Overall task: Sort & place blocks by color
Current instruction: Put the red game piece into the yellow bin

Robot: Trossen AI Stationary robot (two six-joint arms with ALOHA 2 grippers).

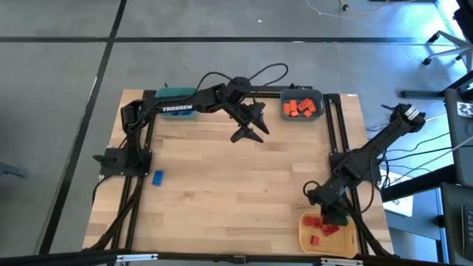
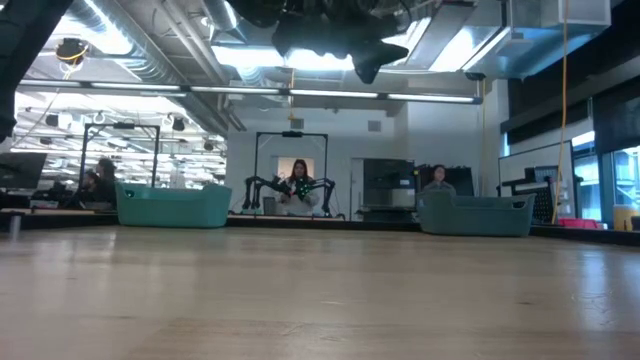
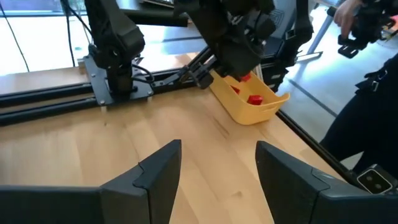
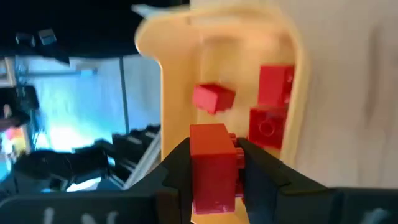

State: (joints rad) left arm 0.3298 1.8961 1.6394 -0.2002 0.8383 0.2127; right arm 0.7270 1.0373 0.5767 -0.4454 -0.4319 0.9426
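A small red plastic block [image 4: 214, 167] is pinched by the right gripper [image 4: 214, 171] over the yellow plastic bin [image 4: 174, 93] — the left gripper [image 3: 217, 171] is spread open, empty.

blocks [image 1: 300, 108] in far bin [image 1: 321, 96] | lone block [image 1: 157, 177] left (on table [image 1: 236, 192])

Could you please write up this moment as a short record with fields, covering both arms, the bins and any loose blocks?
right gripper: over the yellow bin, fingers shut on a red block
left gripper: raised over the table's far middle, fingers open, nothing between them
yellow bin contents: red blocks
grey-blue bin: far right corner, holds orange blocks
teal bin: far left, partly under the left arm, holds blue blocks
loose on table: one blue block, near the left edge
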